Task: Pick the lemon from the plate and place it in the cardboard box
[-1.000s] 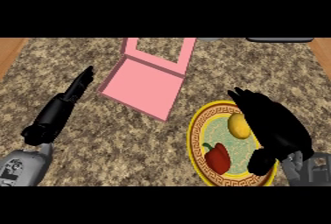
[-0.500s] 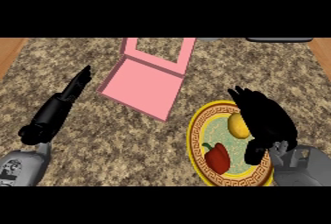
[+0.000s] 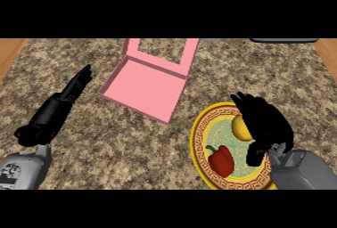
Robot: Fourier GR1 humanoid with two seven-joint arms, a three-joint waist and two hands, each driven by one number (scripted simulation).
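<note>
Right hand [image 3: 265, 124] over lemon [image 3: 241, 128], fingers still open, not lifted yet. Lemon on plate [image 3: 197, 138] w/ red pepper [image 3: 222, 160]. Left hand [image 3: 74, 87] straight, idle. Pink box [image 3: 146, 84] awaits; carry + drop left.

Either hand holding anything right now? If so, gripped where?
Left hand holds nothing, fingers straight. Right hand is open over the lemon's right side on the plate; it is not gripped yet.

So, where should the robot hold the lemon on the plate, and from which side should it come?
Around the lemon's rounded middle, from above and from the right, where the right hand already covers its right side. A red pepper lies just below it on the plate, so approaching from there looks awkward.
</note>
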